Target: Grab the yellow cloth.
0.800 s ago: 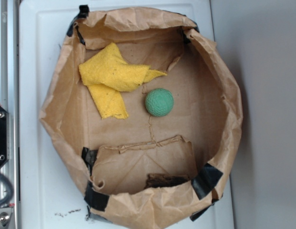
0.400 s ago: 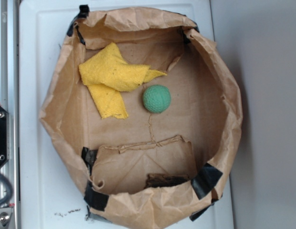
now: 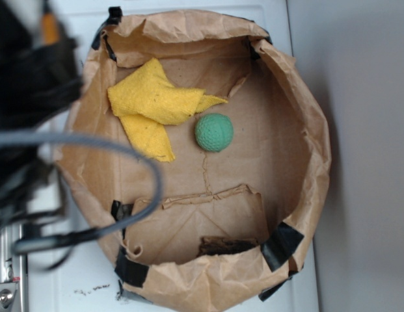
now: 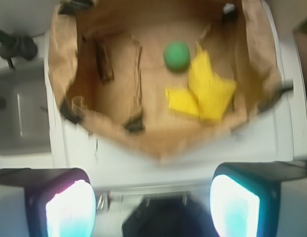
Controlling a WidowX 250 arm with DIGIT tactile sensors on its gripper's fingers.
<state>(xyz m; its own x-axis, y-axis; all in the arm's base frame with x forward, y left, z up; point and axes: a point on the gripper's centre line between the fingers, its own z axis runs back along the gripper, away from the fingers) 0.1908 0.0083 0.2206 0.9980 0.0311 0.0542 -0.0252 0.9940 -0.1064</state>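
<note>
Wrist view, nearest first: the gripper (image 4: 153,207) shows two fingertips (image 4: 69,210) at the bottom corners of the frame, glowing pale under glare, spread wide apart with nothing between them. Beyond them lies a white surface (image 4: 183,165), then the near wall of the brown paper bag (image 4: 158,143) (blurred here).

Inside the bag, the yellow cloth (image 4: 205,91) lies crumpled on the floor toward the right side in this view, one pointed corner reaching up beside the green ball (image 4: 176,55). Ball and cloth sit just beside each other; contact cannot be judged.

Exterior view: the yellow cloth (image 3: 153,107) sits in the upper-left part of the paper bag (image 3: 306,130), folded over itself, faint dark specks on it. The green ball (image 3: 214,132) rests just right of it. Black tape patches (image 3: 282,244) mark the bag's corners. The arm (image 3: 29,78) and a grey cable (image 3: 104,146) blur across the left edge, the cable looping over the bag's left side.

No readable writing or labels anywhere.
</note>
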